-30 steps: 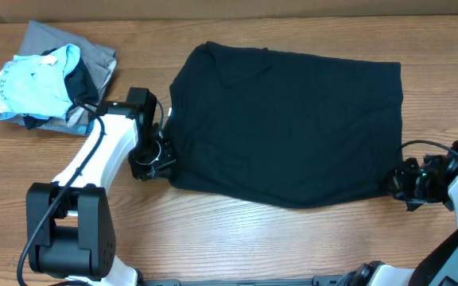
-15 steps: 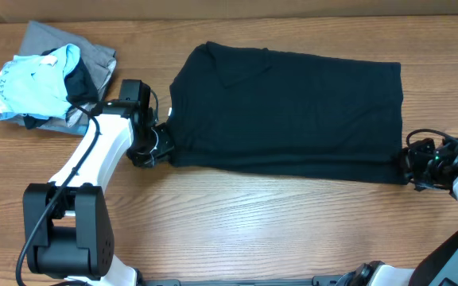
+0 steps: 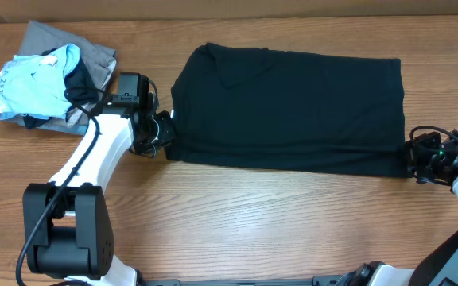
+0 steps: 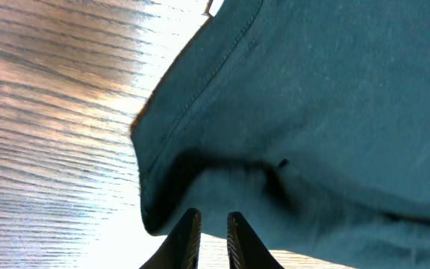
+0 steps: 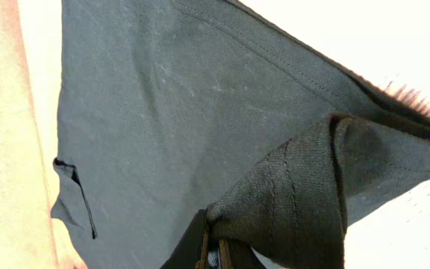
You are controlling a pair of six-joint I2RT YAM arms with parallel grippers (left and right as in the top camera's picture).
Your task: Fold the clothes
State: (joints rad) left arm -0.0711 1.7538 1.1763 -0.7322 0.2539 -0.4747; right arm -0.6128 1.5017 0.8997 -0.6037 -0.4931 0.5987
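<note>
Overhead: I find the shirt (image 3: 293, 107) spread flat mid-counter (image 3: 253, 230), with the left gripper (image 3: 164, 133) at its lower-left corner and the right gripper (image 3: 416, 161) at its lower-right. Left wrist: jaws narrow, pinching the bunched edge. Right wrist: jaws clamped on a gathered hem fold.

black shirt (image 3: 289, 111), folded lengthwise, flat, table centre
</note>
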